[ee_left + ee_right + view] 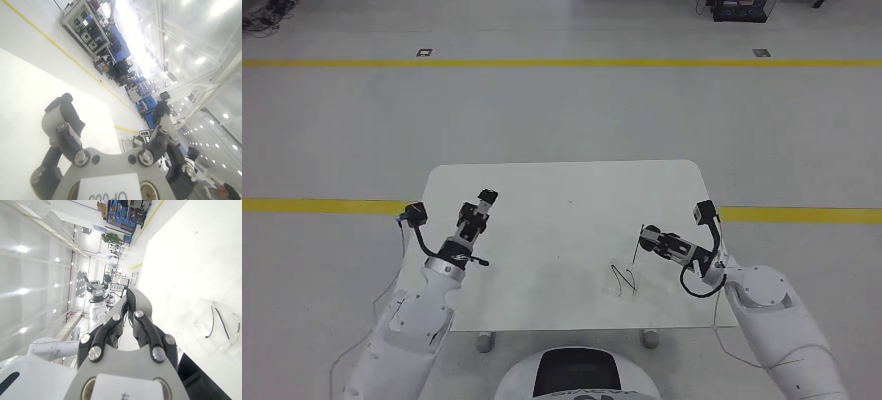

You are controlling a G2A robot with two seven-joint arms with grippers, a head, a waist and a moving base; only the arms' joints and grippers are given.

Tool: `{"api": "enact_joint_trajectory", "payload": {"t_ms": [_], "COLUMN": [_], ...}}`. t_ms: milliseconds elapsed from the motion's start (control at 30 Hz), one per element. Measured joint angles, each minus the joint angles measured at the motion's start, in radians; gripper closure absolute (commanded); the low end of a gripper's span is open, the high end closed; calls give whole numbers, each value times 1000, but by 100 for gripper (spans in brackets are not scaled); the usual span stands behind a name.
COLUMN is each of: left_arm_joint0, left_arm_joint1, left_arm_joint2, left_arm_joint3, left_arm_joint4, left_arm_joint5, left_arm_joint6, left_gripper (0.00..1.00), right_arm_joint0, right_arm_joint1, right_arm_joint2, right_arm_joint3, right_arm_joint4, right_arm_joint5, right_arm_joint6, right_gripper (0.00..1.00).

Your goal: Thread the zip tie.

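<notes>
My left gripper (480, 203) hangs over the left side of the table (562, 190), its fingers spread apart. Further right, loose black ties (623, 282) lie in a clear packet (204, 313) near the front edge. Just beside them, my right gripper (643, 240) is pinched on a thin zip tie (638, 252).

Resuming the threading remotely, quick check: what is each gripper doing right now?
Left gripper: open, holding nothing.
Right gripper: shut on a thin black zip tie.

White table (542, 200); clear bag (203, 313) holding zip ties (222, 322).
</notes>
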Motion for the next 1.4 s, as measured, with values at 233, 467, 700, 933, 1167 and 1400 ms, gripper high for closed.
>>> {"api": "enact_joint_trajectory", "payload": {"t_ms": [233,467,700,933,1167,1400], "left_arm_joint0": [-48,-87,-91,-161,-223,-226], "left_arm_joint1": [0,-3,-2,2,-2,-1], "left_arm_joint2": [115,209,209,280,387,397], "left_arm_joint3": [-9,19,18,10,31,39], "left_arm_joint4": [329,582,582,894,1152,1169], "left_arm_joint5": [-30,-30,-33,-33,-47,-72], "left_arm_joint6": [-22,-17,-22,-105,-107,-80], "left_gripper": [0,0,0,0,0,0], "right_arm_joint0": [63,112,111,124,143,147], "right_arm_joint1": [-10,-17,-18,-25,-30,-30], "right_arm_joint2": [-20,-48,-49,-80,-103,-103], "right_arm_joint3": [80,148,145,122,141,147], "right_arm_joint4": [103,156,155,174,193,192], "right_arm_joint5": [23,48,49,66,98,105], "right_arm_joint6": [3,27,25,26,33,33], "right_gripper": [100,100,100,100,100,100]}}
